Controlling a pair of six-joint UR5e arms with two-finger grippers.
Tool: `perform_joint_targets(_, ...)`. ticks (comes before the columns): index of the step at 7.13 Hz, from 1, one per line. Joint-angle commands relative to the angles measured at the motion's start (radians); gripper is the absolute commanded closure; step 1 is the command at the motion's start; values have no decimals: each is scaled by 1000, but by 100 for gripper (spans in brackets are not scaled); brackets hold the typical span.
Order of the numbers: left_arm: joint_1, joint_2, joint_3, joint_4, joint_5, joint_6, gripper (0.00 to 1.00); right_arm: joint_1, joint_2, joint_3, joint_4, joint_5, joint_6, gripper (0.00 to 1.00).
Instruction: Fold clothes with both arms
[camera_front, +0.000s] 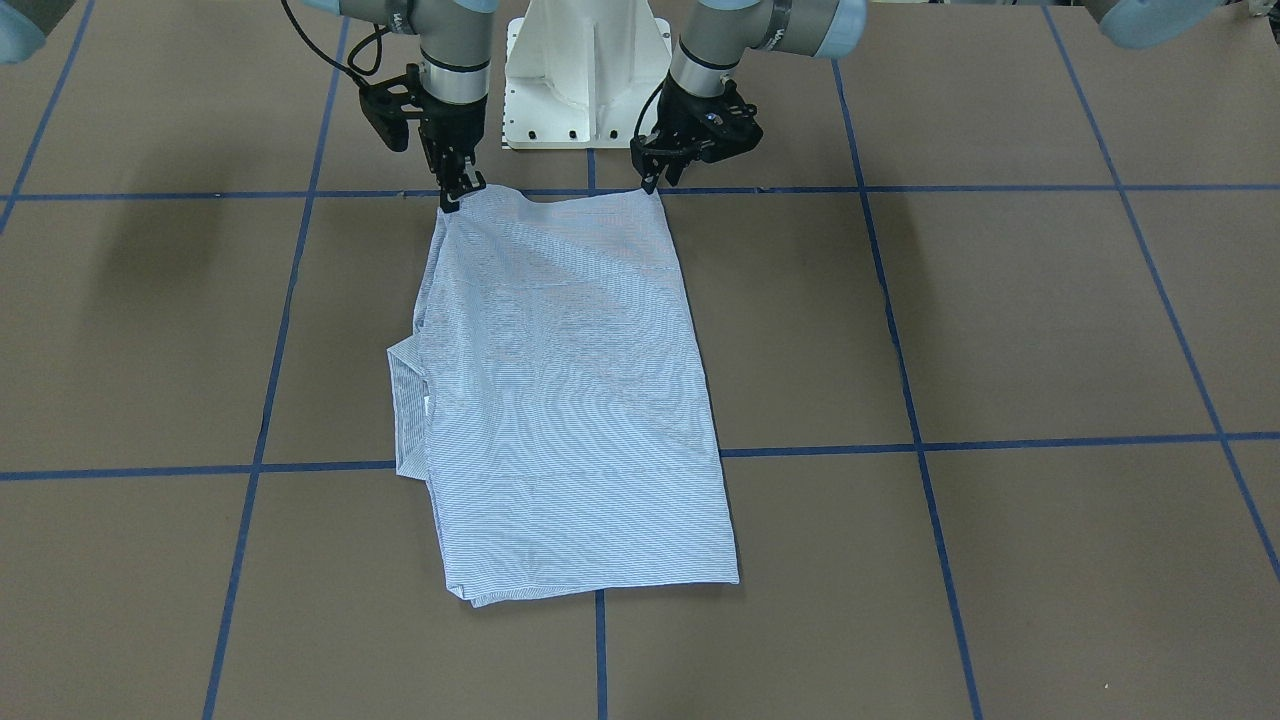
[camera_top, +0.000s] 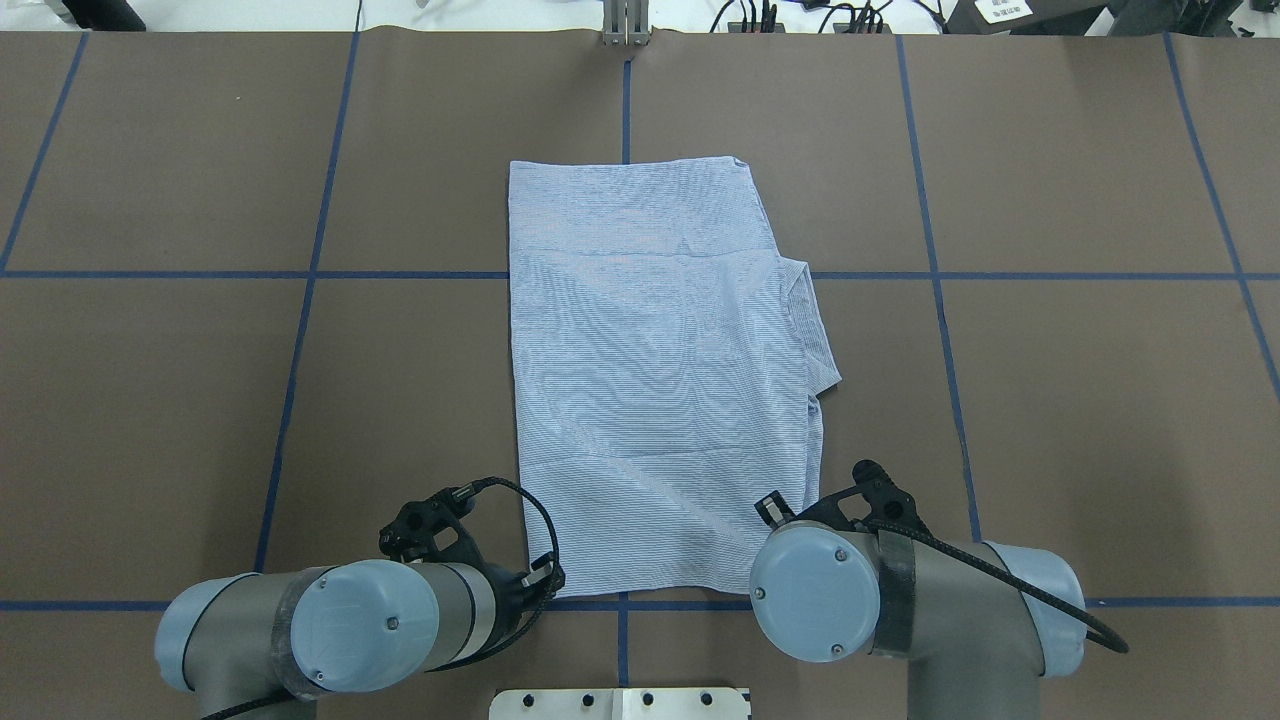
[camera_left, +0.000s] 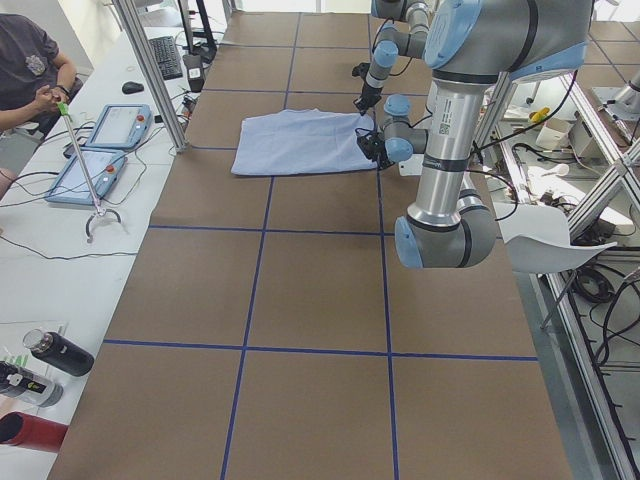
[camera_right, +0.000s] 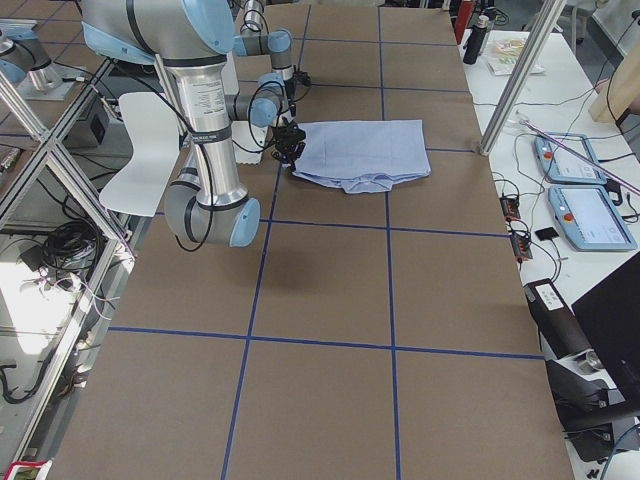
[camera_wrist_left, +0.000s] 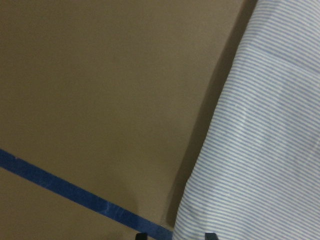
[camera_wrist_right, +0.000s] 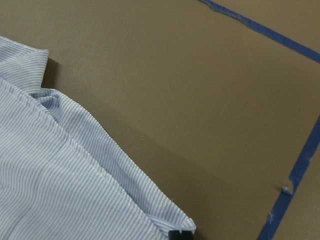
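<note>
The shirt lies folded on the surface. At its near corners the right fingers are clenched on cloth and the left fingers parted astride the edge; a one-sided lift could skew the fold.

Brown table gridded with blue tape, white bench alongside.

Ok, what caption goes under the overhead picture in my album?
Left gripper and right gripper at the near corners of a folded striped shirt on a table.
</note>
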Motion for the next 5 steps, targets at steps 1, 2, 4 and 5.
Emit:
perform_joint_targets(1, -2, -12, 5, 0, 0, 0, 52, 0, -2, -1, -1, 0, 0, 100)
perform_joint_targets(2, -4, -14, 5, 0, 0, 0, 52, 0, -1, 1, -3, 2, 0, 100)
perform_joint_targets(4, -4, -16, 14, -12, 20, 0, 52, 0, -1, 1, -16, 0, 0, 100)
perform_joint_targets(5, -4, -20, 34, -28, 21, 0, 52, -1, 7, 1, -29, 0, 0, 100)
